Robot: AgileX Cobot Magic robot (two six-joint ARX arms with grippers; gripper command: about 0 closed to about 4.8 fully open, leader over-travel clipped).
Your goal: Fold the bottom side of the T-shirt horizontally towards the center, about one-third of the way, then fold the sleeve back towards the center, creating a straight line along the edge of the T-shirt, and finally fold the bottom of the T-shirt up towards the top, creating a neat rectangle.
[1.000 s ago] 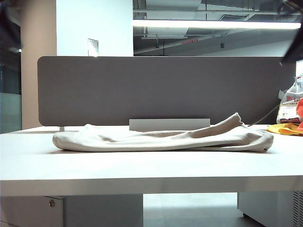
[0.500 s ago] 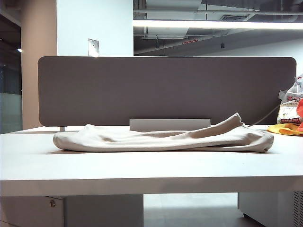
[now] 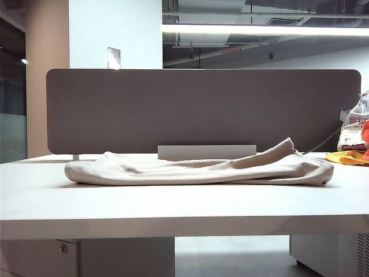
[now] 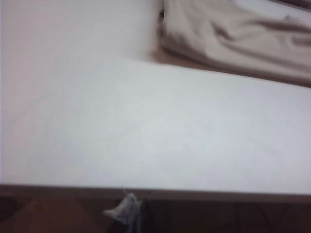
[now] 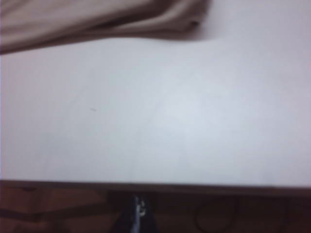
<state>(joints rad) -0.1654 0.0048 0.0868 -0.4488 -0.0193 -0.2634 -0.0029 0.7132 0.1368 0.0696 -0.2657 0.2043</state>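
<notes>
Both arms gone from the exterior view since before; left tool (image 4: 130, 213) and right tool (image 5: 138, 213) closed, empty, off the bench (image 3: 173, 202) edge; T-shirt (image 3: 199, 169) folded.

Only the fingertips showed: the left gripper (image 4: 130, 213) was a dark tip with a pale grey-white patch; the right gripper (image 5: 138, 216) was dark, narrow and blurred.

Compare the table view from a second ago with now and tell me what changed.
Dark blurred shapes, likely parts of the arms, sat in the top corners of the table view a second ago; they are gone now. Nothing was gripped or released. The T-shirt lies folded as before. The left gripper and the right gripper are shut, off the table's front edge, away from the shirt.
</notes>
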